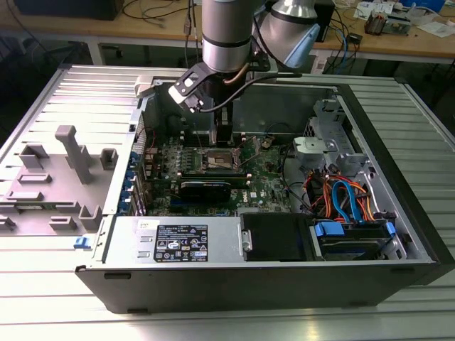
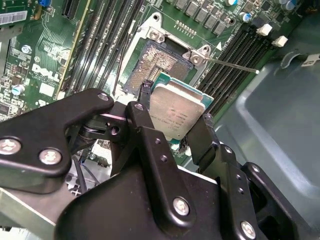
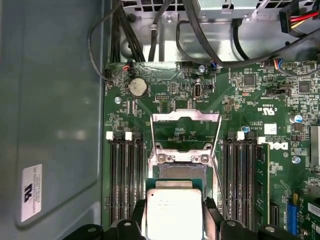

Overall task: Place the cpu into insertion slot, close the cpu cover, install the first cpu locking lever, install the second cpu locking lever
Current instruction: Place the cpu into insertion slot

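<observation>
At the exterior view's left, grey plastic fixtures (image 1: 67, 153) stand on the ribbed metal table (image 1: 213, 323). In the centre lies the open computer case (image 1: 249, 284), and I hang over its motherboard (image 1: 263, 170). My fingers (image 2: 199, 140) are clamped on two opposite edges of the cpu (image 2: 177, 112), so it sits flat, metal top up, close over the insertion slot (image 2: 157, 62) and not yet seated. The cpu cover (image 3: 186, 118) stands swung open, I judge to leave the slot free. Towards the right sit drives and coloured cables (image 1: 341, 199). Workbenches (image 1: 426, 35) cross the background.
</observation>
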{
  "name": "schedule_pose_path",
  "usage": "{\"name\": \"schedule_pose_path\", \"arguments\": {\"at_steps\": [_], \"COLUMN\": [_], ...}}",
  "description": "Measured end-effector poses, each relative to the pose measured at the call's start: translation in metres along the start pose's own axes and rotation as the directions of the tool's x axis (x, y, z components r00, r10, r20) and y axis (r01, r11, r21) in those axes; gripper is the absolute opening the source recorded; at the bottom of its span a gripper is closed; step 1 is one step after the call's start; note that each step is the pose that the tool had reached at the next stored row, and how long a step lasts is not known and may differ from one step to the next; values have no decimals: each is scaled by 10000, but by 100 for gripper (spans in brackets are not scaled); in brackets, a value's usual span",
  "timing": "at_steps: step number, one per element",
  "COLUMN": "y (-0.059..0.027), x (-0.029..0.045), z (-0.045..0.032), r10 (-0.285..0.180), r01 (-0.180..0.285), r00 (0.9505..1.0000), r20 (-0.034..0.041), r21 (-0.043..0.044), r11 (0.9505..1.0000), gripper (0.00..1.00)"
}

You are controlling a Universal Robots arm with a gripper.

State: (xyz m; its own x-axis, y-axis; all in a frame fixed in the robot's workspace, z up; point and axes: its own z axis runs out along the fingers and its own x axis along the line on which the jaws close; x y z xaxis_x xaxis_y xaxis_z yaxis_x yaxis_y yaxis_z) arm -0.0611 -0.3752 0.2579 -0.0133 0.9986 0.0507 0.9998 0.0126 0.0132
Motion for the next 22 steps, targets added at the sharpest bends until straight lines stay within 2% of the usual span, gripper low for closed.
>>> {"name": "schedule_pose_path", "arguments": {"at_steps": [3, 9, 22], "y": [-1, -1, -5], "x": [-13, -14, -17], "z": [42, 45, 128], "r10": [0, 0, 0], "r01": [0, 0, 0], "r00": [10000, 10000, 10000], "r20": [-1, 0, -19], "r21": [-1, 0, -2], "r11": [10000, 10000, 10000], "gripper": [54, 54, 54]}}
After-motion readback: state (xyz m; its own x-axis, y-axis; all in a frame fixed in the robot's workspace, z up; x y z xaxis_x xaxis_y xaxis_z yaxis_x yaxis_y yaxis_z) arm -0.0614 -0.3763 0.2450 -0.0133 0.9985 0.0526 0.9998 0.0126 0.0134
